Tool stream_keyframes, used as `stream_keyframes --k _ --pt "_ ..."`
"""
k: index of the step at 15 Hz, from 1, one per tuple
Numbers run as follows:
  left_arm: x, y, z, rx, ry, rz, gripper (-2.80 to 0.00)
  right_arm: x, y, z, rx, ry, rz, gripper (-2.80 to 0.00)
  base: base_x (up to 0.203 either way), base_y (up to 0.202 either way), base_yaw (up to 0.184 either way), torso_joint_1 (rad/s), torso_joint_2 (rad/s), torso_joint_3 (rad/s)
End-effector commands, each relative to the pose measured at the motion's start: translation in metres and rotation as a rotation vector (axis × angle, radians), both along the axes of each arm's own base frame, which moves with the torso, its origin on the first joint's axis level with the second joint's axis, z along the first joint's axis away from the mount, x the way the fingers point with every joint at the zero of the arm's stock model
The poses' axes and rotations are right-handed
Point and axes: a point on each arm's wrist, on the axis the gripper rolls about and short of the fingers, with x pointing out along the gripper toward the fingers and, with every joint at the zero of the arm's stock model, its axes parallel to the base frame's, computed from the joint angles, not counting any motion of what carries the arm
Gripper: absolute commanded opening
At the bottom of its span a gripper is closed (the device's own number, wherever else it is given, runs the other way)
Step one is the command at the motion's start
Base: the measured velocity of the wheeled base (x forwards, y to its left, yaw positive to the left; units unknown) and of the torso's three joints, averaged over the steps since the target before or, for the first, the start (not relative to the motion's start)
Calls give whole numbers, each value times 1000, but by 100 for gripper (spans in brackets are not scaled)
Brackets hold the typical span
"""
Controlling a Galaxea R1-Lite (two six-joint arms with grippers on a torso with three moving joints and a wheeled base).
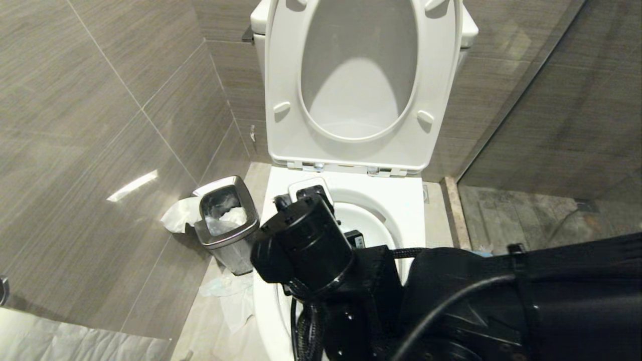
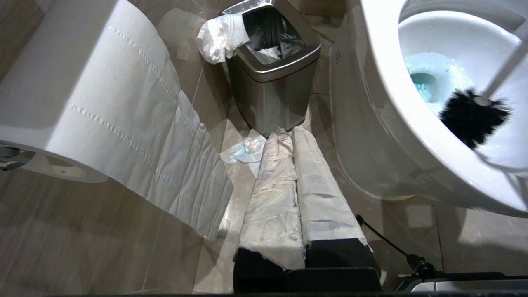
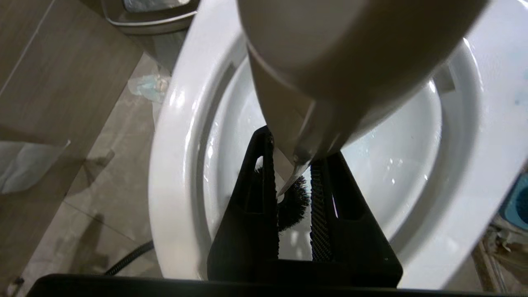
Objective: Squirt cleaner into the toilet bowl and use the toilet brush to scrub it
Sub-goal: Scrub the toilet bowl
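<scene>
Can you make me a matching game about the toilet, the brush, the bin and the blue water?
Things:
1. White oval seat and lid
2. Dark bristle head of the toilet brush
3. Small square steel waste bin
4. Pale turquoise-blue cleaner water

Where or how:
A. Pooled at the bowl's bottom
B. Standing on the floor beside the toilet
C. Raised upright
D. Inside the white porcelain toilet bowl

Pairs: 1-C, 2-D, 3-B, 4-A

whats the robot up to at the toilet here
The right hand is shut on the toilet brush handle and holds the dark bristle head down inside the bowl, above the water. That water is tinted pale blue with cleaner, so the squirt looks already done. The seat is up. The left hand, its fingers wrapped in tissue and shut, hangs beside the toilet near the bin.
</scene>
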Motion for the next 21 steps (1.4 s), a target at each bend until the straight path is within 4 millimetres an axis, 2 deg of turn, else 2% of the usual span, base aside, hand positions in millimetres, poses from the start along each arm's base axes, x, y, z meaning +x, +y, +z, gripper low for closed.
stream_keyframes --k 1,3,5,11,15,21 --pt "0 0 -1 -1 3 0 -280 -15 -22 16 25 -7 2 -280 0 0 0 0 0 0" --pt "0 0 -1 0 3 0 -280 -23 -39 18 21 1 -3 -280 0 0 0 0 0 0" --pt "0 0 -1 -1 3 1 -280 -23 -54 20 26 3 -29 -280 0 0 0 0 0 0" --pt "0 0 -1 -1 3 1 -280 9 -83 27 36 -18 -177 -280 0 0 0 0 0 0" --pt "0 0 -1 0 3 1 -280 33 -84 25 38 -25 -234 -280 0 0 0 0 0 0" --pt "0 0 -1 -1 3 0 -280 76 -68 18 48 -41 -299 -280 0 0 0 0 0 0"
